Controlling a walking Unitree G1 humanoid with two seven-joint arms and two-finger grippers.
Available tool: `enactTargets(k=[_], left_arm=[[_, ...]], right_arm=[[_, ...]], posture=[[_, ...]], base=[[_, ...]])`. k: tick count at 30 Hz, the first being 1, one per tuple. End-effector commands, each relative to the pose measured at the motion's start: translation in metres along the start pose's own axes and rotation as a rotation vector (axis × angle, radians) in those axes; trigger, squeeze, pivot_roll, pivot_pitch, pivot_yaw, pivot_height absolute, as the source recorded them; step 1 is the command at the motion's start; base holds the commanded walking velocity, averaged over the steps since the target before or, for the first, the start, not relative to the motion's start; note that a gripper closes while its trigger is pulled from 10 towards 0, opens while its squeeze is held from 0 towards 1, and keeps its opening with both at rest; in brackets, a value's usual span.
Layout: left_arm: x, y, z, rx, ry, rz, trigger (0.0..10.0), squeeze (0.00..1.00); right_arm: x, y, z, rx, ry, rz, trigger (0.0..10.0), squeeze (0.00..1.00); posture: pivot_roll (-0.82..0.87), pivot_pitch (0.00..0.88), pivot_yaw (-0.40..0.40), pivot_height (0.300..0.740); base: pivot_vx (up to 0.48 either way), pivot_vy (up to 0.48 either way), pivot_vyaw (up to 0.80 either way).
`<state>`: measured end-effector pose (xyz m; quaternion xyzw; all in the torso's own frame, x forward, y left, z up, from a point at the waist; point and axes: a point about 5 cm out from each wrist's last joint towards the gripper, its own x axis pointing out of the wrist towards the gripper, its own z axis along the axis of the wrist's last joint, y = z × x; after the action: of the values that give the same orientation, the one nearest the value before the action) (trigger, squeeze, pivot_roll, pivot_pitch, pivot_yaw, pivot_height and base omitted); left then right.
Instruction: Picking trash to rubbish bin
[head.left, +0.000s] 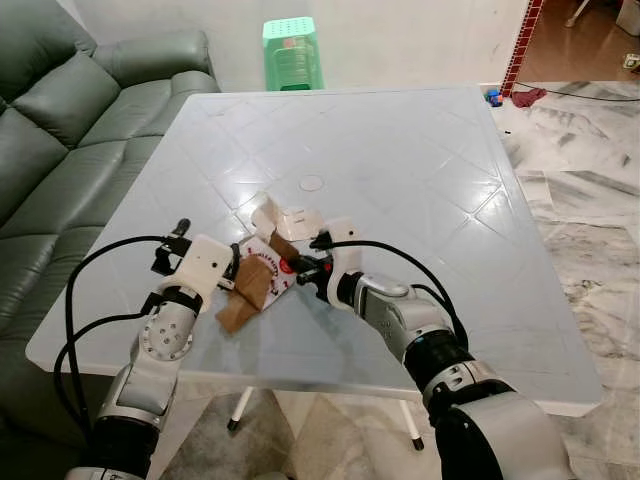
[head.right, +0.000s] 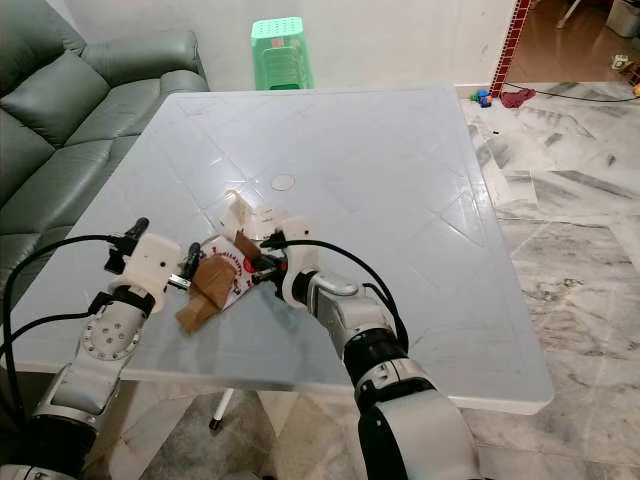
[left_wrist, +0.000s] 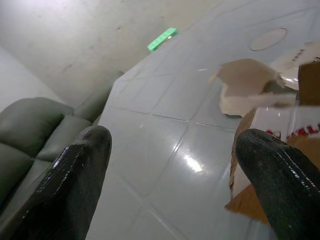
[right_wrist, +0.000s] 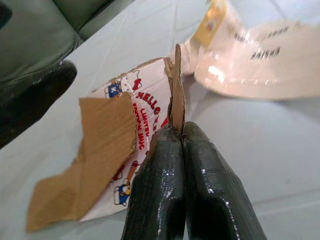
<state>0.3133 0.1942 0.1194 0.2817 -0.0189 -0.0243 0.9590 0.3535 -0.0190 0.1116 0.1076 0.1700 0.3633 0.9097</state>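
While we lean over the pale grey plastic table, the torn brown printed cardboard scrap lies near its front edge; light, floppy; our right gripper pinches its raised edge; our left gripper gapes beside it.

Pale grey-blue surface w/ diamond grooves. On it nr front edge: torn printed cardboard, white paper scrap just behind.
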Motion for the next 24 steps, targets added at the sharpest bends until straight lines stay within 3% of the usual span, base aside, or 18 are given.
enactTargets(k=[1, 4, 7, 9, 13, 19, 24], left_arm=[[0.004, 0.011, 0.002, -0.026, 0.001, 0.057, 10.0, 0.0], [0.004, 0.015, 0.003, -0.038, -0.003, 0.088, 10.0, 0.0], [0.004, 0.024, 0.004, -0.048, -0.008, 0.15, 10.0, 0.0], [0.003, 0.031, 0.003, -0.072, -0.009, 0.213, 10.0, 0.0], [0.003, 0.029, 0.004, -0.094, -0.015, 0.228, 10.0, 0.0], [0.001, 0.015, 0.006, -0.157, -0.022, 0.222, 10.0, 0.0], [0.0, -0.015, 0.019, -0.262, -0.078, 0.141, 10.0, 0.0]], right_arm=[[0.001, 0.001, 0.016, -0.002, -0.068, -0.007, 0.0, 0.0], [0.0, 0.001, 0.023, 0.006, -0.112, -0.006, 0.0, 0.0], [-0.003, 0.0, 0.038, 0.038, -0.228, -0.023, 0.0, 0.0], [-0.012, -0.012, 0.056, 0.005, -0.361, -0.126, 0.0, 0.0], [-0.025, -0.026, 0.074, -0.016, -0.46, -0.229, 0.0, 0.0], [-0.049, -0.042, 0.102, -0.142, -0.567, -0.345, 0.0, 0.0], [-0.083, -0.052, 0.119, -0.268, -0.67, -0.431, 0.0, 0.0]], posture=[[0.09, 0.019, 0.071, 0.74], [0.09, 0.019, 0.072, 0.74], [0.09, 0.019, 0.072, 0.74], [0.09, 0.017, 0.063, 0.74], [0.08, 0.017, 0.048, 0.74], [0.06, 0.017, 0.032, 0.74], [0.02, 0.022, 0.017, 0.74]], base=[[0.0, 0.0, 0.0], [0.0, 0.0, 0.0], [0.0, 0.0, 0.0], [0.0, 0.0, 0.0], [0.0, 0.0, 0.0], [0.0, 0.0, 0.0], [0.0, 0.0, 0.0]])
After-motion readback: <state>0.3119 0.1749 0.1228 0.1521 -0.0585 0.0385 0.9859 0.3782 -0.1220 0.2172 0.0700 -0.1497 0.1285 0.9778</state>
